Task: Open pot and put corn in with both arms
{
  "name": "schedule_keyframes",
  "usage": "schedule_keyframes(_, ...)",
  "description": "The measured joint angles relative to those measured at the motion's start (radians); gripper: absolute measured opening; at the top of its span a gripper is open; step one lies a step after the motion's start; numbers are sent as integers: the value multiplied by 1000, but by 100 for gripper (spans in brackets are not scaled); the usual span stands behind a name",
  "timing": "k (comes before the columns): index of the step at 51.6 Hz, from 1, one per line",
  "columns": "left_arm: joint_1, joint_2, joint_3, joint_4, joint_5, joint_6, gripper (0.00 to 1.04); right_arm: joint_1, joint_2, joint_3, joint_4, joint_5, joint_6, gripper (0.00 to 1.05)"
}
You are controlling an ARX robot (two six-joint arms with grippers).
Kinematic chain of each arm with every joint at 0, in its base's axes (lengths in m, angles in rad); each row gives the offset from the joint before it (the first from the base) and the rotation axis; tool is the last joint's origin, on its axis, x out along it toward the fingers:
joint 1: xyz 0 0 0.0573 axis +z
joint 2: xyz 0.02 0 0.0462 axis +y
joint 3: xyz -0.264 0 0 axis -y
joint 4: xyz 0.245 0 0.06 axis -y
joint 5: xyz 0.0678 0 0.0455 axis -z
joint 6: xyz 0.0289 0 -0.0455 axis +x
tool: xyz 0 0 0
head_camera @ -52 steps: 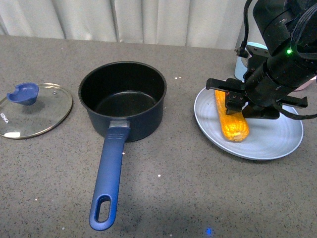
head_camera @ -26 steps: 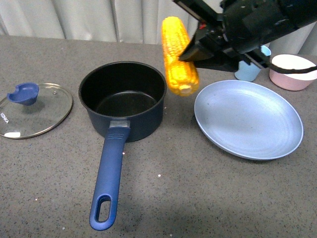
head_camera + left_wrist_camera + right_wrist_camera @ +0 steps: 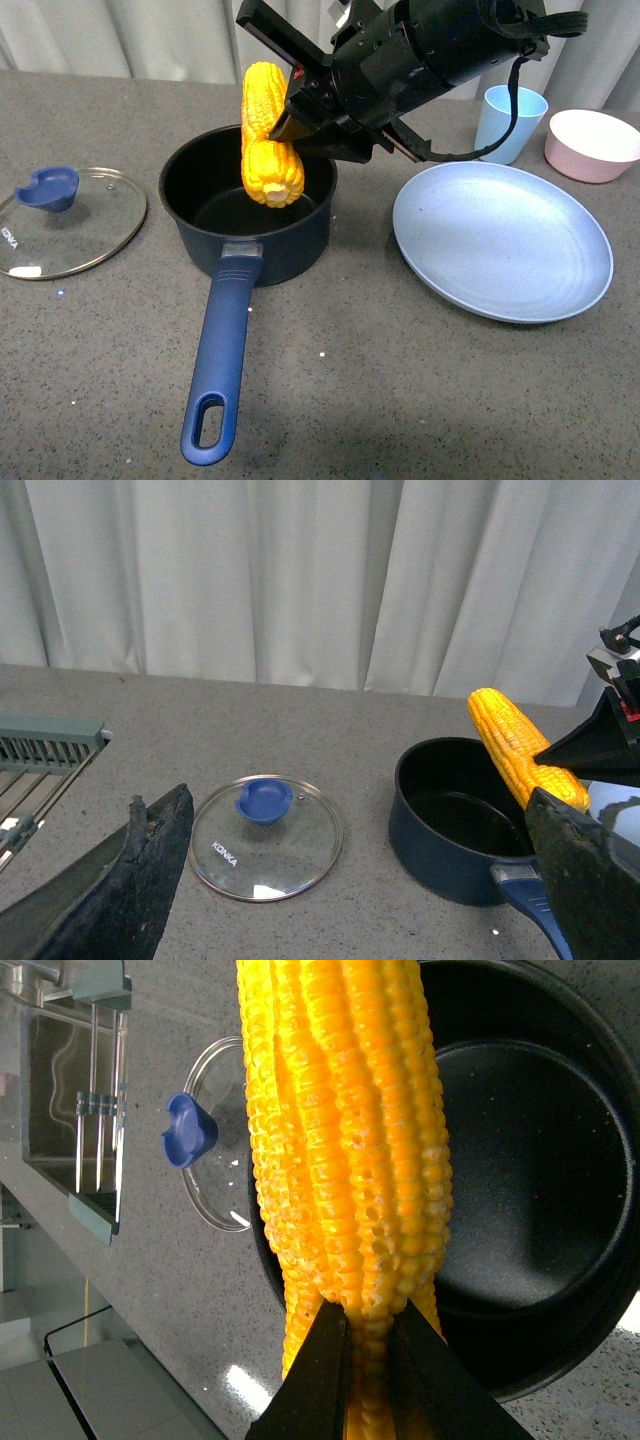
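1. The left jaws show only in the left wrist view. Their two dark fingers (image 3: 148,865) stand wide apart with nothing between them.
2. Ahead of the left jaws a glass lid (image 3: 70,222) lies flat on the bench (image 3: 400,380) with its blue knob (image 3: 47,187) up. It is well apart from the right jaws, off to their left. A grey slatted rack (image 3: 40,745) sits on the far side of the lid from the pot.
3. The pot (image 3: 250,215) stands uncovered on the bench directly beneath the right jaws. Its long blue handle (image 3: 222,350) points back toward the robot.
4. The corn (image 3: 268,135) is clamped in the right jaws, which are closed tight with one tip pressed against each side of the cob. It hangs at a clear slant in the air, its lower end over the pot's black inside at about rim height.
5. The right arm (image 3: 440,45) reaches in from the right, above the pot's far rim, with the jaws at its leading end.
6. A pale blue plate (image 3: 500,245) lies on the bench below and to the right of the right jaws, just beside the pot.
7. Further right of the jaws, behind the plate, stand a light blue cup (image 3: 510,122) and a pink bowl (image 3: 592,145), near each other.
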Motion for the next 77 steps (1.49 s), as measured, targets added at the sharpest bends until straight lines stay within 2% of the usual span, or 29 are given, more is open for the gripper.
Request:
schedule_keyframes(4,0,0,0,0,0,0,98,2,12,21,-19,0,-1,5)
schedule_keyframes(12,0,0,0,0,0,0,98,6,20,36,-27,0,1,34)
schedule_keyframes(19,0,0,0,0,0,0,98,8,20,37,-26,6,2,67)
schedule_keyframes(29,0,0,0,0,0,0,98,8,13,27,0,37,2,97)
schedule_keyframes(33,0,0,0,0,0,0,98,6,-10,-4,27,85,-8,95)
schedule_keyframes(39,0,0,0,0,0,0,98,8,-93,-109,109,299,-86,96)
schedule_keyframes(50,0,0,0,0,0,0,98,8,-332,-426,391,694,-286,96)
schedule_keyframes(61,0,0,0,0,0,0,98,-9,-544,-744,609,918,-456,96)
schedule_keyframes(65,0,0,0,0,0,0,98,-15,-640,-868,738,1040,-558,96)
schedule_keyframes(69,0,0,0,0,0,0,98,-23,-722,-955,822,1115,-645,96)
schedule_keyframes(72,0,0,0,0,0,0,98,-34,-797,-1022,835,1152,-689,96)
schedule_keyframes(77,0,0,0,0,0,0,98,-58,-977,-1144,758,1183,-737,96)
